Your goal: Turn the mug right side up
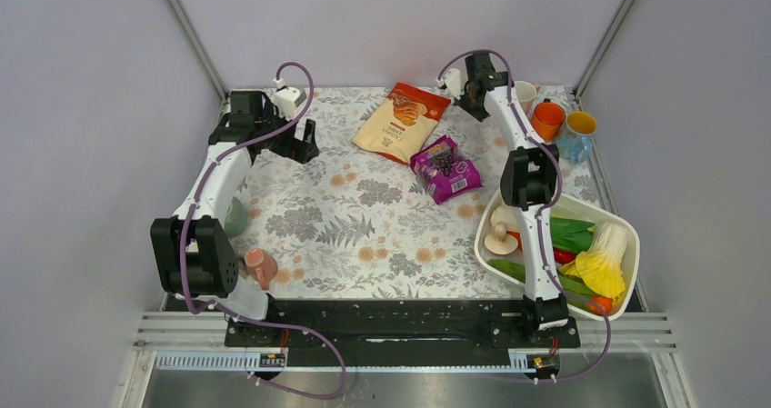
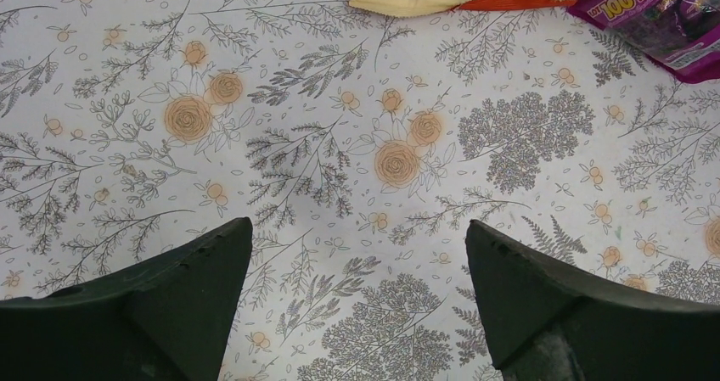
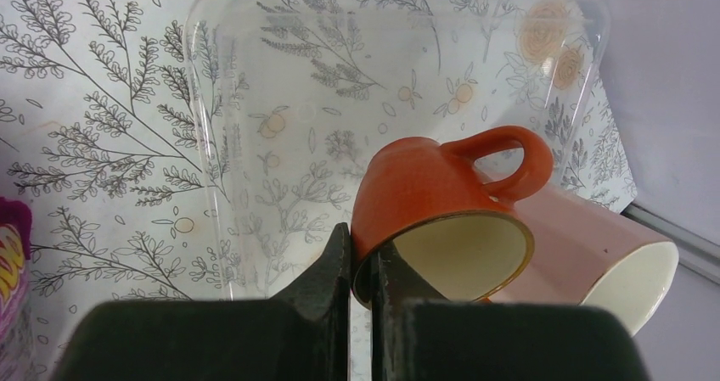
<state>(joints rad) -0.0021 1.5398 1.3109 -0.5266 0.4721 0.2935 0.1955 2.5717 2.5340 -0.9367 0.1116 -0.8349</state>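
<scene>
An orange mug (image 3: 433, 190) with a cream inside is tilted over, mouth toward the right wrist camera and handle on top. My right gripper (image 3: 362, 237) is shut on its rim, one finger inside and one outside. In the top view the mug (image 1: 548, 120) sits at the back right beneath the right gripper, which hides it. A pink mug (image 3: 594, 245) stands upright just behind it, touching it. My left gripper (image 1: 305, 144) hangs open over bare tablecloth at the back left, nothing between its fingers (image 2: 170, 296).
A clear plastic tray (image 3: 255, 101) lies under the mugs near the table's back right corner. A blue mug (image 1: 577, 135), a chips bag (image 1: 403, 120) and a purple packet (image 1: 445, 167) lie nearby. A white basket (image 1: 627, 235) of vegetables stands front right.
</scene>
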